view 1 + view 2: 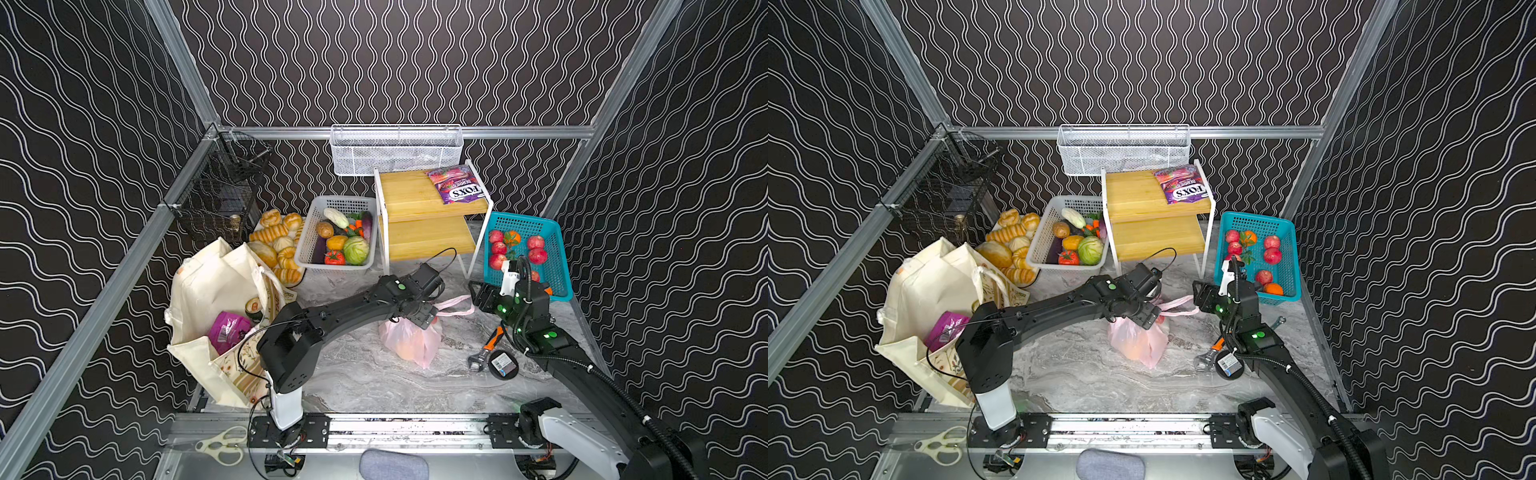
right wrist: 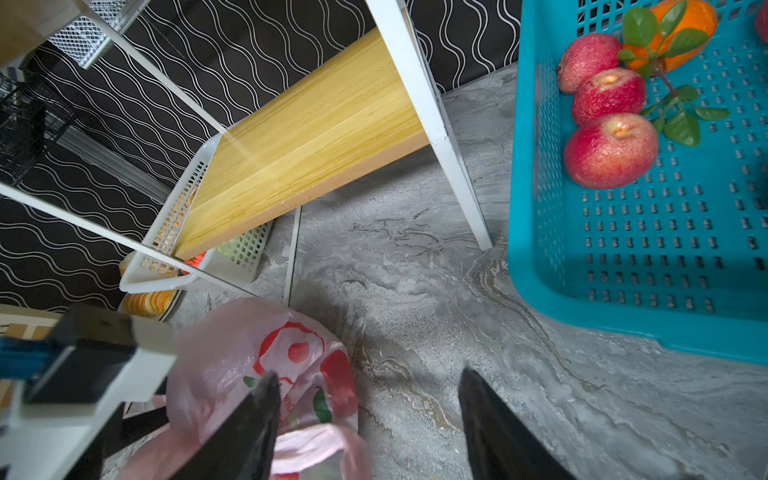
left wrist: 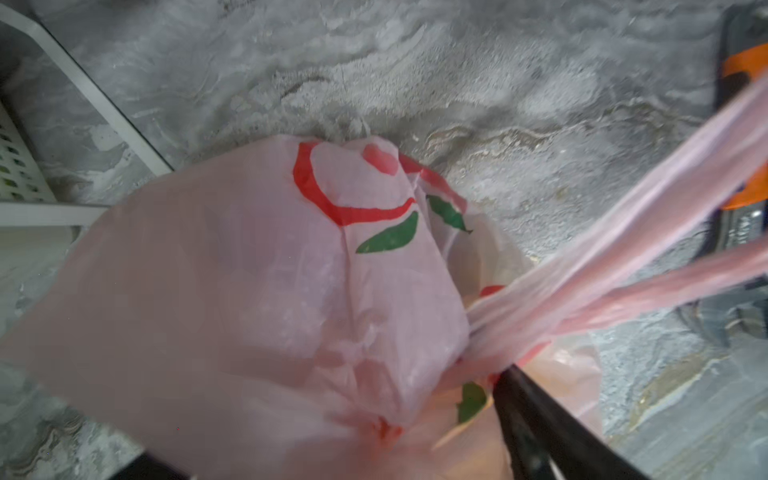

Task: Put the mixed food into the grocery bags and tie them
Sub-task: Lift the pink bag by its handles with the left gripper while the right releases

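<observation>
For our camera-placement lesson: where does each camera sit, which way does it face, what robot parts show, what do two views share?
Top view: high in front, facing down over the table; left arm, right arm.
Top view: alongside, same table; both arms.
Left wrist: down onto the pink bag; one finger.
Right wrist: toward shelf, teal basket; two fingers.
Shared: both wrists see the bag.
</observation>
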Tool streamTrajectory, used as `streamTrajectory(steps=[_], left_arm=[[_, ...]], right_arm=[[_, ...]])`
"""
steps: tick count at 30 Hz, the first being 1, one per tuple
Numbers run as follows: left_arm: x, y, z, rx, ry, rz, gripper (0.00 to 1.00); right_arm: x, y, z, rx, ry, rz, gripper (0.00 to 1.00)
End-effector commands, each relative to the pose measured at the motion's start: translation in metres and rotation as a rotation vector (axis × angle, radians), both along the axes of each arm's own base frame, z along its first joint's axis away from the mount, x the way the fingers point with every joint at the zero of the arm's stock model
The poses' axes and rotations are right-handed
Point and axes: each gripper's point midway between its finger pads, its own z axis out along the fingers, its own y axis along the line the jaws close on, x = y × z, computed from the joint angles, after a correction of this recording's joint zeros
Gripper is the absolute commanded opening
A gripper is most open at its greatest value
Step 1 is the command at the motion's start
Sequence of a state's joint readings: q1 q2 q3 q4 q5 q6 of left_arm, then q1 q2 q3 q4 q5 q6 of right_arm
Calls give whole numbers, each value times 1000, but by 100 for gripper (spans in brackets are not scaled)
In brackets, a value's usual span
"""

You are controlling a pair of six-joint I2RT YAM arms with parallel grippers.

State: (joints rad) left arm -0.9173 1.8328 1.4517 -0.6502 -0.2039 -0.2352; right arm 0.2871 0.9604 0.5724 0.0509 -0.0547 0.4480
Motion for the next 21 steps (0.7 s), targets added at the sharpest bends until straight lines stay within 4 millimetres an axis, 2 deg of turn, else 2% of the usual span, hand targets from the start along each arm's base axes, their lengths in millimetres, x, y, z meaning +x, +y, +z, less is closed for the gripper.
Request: streamTrajectory(steps=[1,5,8,11,17,21], left_arm=[[-5,4,-5,29,23,-26,73],[-12,2,13,-49,11,-29,41],[-14,5,32,-104,-35,-27,24],[-15,14,51,-110,-76,-30,13],[-17,32,98,-127,-179,-36,9],[-21,50,140,-156,-285,-39,7]], right_arm=[[3,1,7,4,-26,1,69],[3,-1,6,1,-25,-9,69],[4,-2,6,-3,-31,-18,69],[5,-3,7,-4,-33,-23,69],[3,-13,13,5,-57,-84,69],[-2,-20,22,6,-122,-108,69]])
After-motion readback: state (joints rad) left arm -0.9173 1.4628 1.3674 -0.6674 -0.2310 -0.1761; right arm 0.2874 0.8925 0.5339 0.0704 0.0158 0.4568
